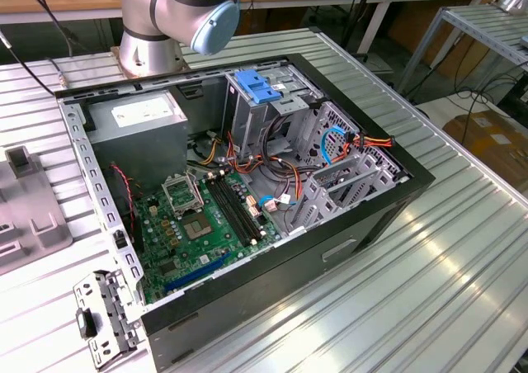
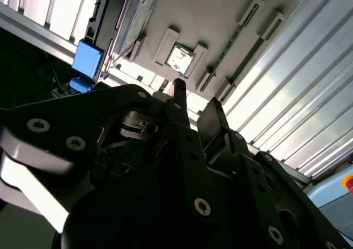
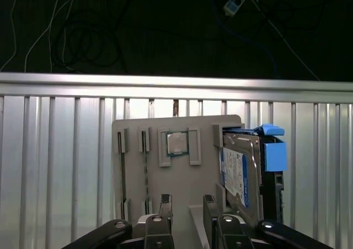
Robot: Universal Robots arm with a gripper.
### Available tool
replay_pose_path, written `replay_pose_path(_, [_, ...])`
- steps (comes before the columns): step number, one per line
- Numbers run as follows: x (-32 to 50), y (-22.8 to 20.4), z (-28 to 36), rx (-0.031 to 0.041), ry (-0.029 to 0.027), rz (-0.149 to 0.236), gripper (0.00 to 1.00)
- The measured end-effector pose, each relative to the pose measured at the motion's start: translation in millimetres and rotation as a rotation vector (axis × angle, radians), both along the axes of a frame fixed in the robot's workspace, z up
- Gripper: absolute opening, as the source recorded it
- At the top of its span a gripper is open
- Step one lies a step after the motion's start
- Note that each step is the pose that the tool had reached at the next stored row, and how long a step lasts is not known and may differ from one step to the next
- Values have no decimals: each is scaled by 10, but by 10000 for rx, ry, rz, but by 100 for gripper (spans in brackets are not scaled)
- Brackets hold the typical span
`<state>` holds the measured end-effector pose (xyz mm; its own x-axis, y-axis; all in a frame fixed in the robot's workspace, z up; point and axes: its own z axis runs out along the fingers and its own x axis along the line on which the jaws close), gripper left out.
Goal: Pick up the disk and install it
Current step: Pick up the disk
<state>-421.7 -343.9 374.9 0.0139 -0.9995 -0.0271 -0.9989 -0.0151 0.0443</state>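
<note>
Nearest the lens in the first wrist view: gripper (image 3: 187, 200), fingers parted by a moderate gap, nothing held, poised over the closest edge of the grey holder plate (image 3: 138, 166). Found the disk (image 3: 241, 174) stood on edge in a slot along one side of that plate, not flat, leaning slightly, with its white label (image 3: 234, 174) turned toward the plate's middle, where a small chip (image 3: 177, 143) sits. Judged the long axis to run along the plate's side, from the gripper's end toward the far end. Noted the blue side rail (image 3: 274, 152) on the side turned away from the plate's middle. Judged rigid, dense for its bulk, smooth metal likely slippery, sensitive to knocks. Best taken across the thin dimension, near mid-length, pads on the two broad faces, squarely to avoid twisting in the slot.
</note>
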Motion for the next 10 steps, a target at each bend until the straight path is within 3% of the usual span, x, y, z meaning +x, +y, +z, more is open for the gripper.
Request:
replay_pose_path(5, [-23,8,-3,2,1,0,36])
replay_pose_path(10, [-27,50,-10,29,0,0,36])
